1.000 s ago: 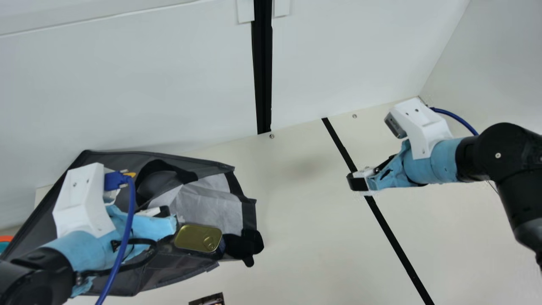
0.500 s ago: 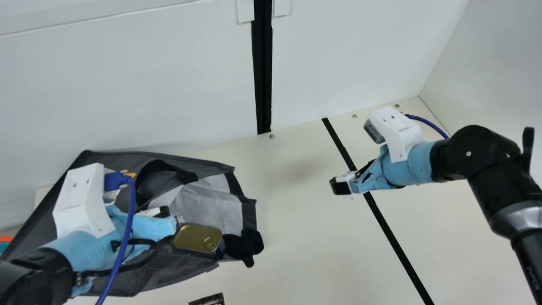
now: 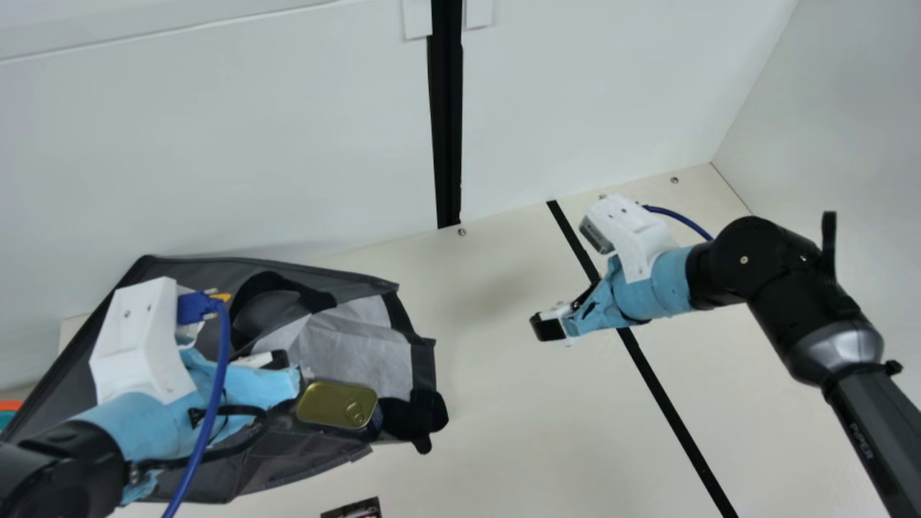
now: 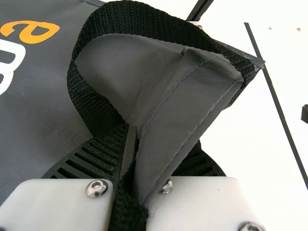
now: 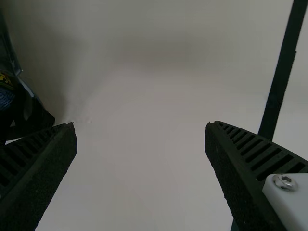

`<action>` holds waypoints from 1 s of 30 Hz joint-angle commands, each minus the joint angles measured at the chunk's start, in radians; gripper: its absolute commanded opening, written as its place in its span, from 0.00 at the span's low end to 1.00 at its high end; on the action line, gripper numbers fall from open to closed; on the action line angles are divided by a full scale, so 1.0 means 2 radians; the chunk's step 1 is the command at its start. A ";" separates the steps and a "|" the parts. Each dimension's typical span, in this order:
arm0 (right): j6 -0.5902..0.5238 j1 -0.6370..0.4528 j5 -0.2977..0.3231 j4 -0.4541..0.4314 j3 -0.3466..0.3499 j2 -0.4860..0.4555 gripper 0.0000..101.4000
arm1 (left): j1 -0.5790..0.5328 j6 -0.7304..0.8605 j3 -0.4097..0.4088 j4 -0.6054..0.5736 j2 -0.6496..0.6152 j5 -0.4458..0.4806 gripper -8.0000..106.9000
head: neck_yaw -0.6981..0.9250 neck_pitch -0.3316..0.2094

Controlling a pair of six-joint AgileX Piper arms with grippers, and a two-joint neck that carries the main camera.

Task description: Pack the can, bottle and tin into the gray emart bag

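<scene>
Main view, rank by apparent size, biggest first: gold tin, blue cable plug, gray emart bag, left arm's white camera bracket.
1. Gray emart bag, partly covered by the arm
2. White camera bracket
3. Gold tin
4. Blue cable plug

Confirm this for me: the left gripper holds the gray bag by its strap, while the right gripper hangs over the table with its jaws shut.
Wrong on the jaws: the right wrist view shows those of the right gripper wide open over the table. The left gripper does hold the gray bag by its strap.
</scene>
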 commanded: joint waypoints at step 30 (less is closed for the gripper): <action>-0.073 0.069 -0.006 0.085 -0.007 0.078 0.90 | 0.000 0.000 0.000 0.000 0.000 0.000 0.16 | 0.000 -0.011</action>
